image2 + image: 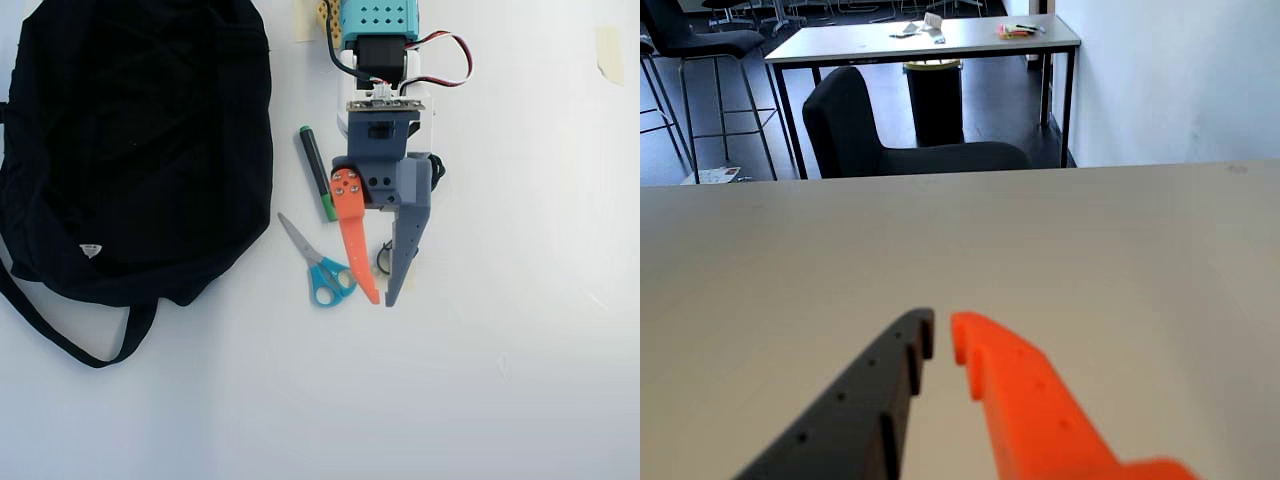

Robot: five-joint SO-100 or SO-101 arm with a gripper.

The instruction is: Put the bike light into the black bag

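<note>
The black bag point(140, 140) lies floppy at the left of the overhead view, with a small white label and a strap trailing toward the bottom. My gripper point(382, 299) points down the picture at centre, its orange and grey fingers meeting at the tips with nothing between them. Under the fingers a small black loop point(383, 258) shows, apparently the bike light's strap; the rest of the light is hidden beneath the gripper. In the wrist view the gripper point(942, 335) hovers over bare white table, with neither bike light nor bag in sight.
Blue-handled scissors point(322, 272) lie just left of the orange finger. A black-and-green marker point(316, 172) rests between the bag and the arm. Beyond the table's far edge stand a black chair point(870, 135) and another table point(930, 42).
</note>
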